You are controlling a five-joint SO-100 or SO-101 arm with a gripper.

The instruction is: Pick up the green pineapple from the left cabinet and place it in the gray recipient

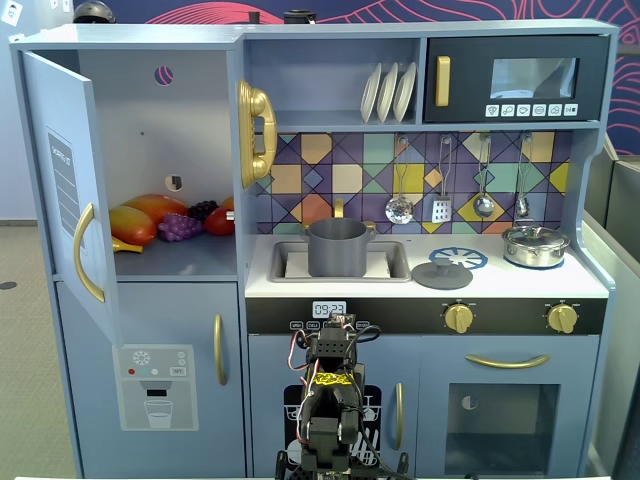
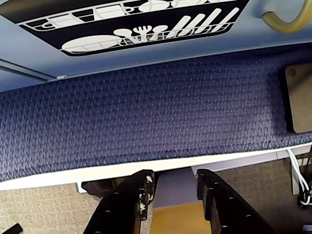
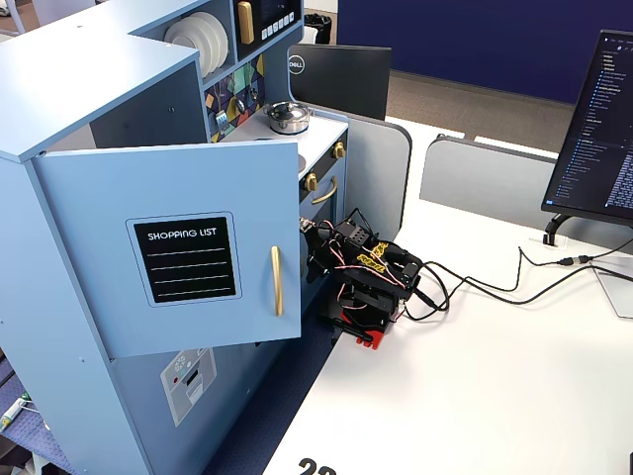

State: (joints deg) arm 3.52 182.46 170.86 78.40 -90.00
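Bright, even indoor light; sharp, soft shadows

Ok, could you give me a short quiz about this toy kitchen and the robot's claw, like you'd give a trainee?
1. True or false: the door of the left cabinet is shut.
2. Where does the gray pot stand? A) in the sink B) on the stove C) on the cabinet shelf
3. Fill in: in the wrist view, the claw holds ____.

Key: 1 false, it stands open; 2 A; 3 nothing, its fingers are apart and empty.
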